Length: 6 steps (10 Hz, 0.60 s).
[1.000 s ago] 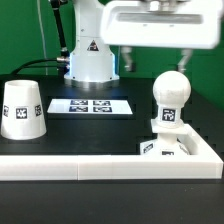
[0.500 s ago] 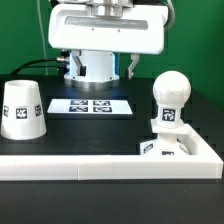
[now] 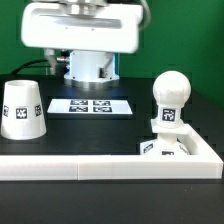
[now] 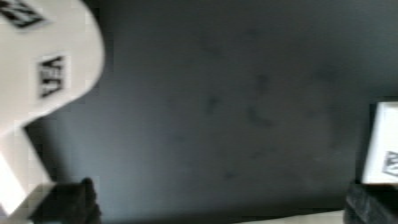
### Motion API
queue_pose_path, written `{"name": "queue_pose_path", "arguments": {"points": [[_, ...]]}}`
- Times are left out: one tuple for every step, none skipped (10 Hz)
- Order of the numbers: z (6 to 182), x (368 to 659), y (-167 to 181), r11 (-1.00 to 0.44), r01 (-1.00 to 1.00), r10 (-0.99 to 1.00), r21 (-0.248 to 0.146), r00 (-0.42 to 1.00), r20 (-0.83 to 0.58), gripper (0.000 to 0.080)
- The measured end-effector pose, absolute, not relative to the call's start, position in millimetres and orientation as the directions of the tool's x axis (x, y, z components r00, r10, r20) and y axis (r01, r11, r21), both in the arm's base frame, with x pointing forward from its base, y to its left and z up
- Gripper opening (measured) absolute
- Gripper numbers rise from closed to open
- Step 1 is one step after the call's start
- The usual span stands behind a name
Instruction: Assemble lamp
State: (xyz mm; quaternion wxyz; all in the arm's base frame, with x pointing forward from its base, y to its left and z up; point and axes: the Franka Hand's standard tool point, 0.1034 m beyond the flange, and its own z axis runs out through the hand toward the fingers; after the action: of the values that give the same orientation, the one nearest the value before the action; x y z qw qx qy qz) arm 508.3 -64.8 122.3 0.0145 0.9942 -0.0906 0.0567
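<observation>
White bulb stands seated on the base at the exterior view's right; shade waits left, uncapped. Gripper fingers apparently spread, empty.

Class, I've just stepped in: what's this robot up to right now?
A robot arm is assembling a lamp. The bulb already stands upright on the base at the exterior view's right. The shade sits alone at the left, untouched. The gripper hangs above the table holding nothing, between shade and marker board.

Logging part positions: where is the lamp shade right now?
The shade stands on the table at the exterior view's left, beside the marker board, apart from the bulb.
</observation>
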Motion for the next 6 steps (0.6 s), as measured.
{"name": "queue_pose_path", "arguments": {"points": [[121.7,503,-83,-0.983,-0.181,-0.178,0.019,0.978,0.113,0.0698],[122.1,499,-97,-0.983,-0.181,-0.178,0.02,0.978,0.11,0.0698],[124.0,496,-114,-0.98,-0.199,-0.195,0.025,0.974,0.115,0.0698],[120.7,489,-123,-0.981,-0.193,-0.189,0.032,0.976,0.113,0.0698],[118.1,486,-123,-0.981,-0.193,-0.189,0.033,0.976,0.107,0.0698],[116.2,485,-124,-0.981,-0.192,-0.187,0.036,0.976,0.109,0.0698]]}}
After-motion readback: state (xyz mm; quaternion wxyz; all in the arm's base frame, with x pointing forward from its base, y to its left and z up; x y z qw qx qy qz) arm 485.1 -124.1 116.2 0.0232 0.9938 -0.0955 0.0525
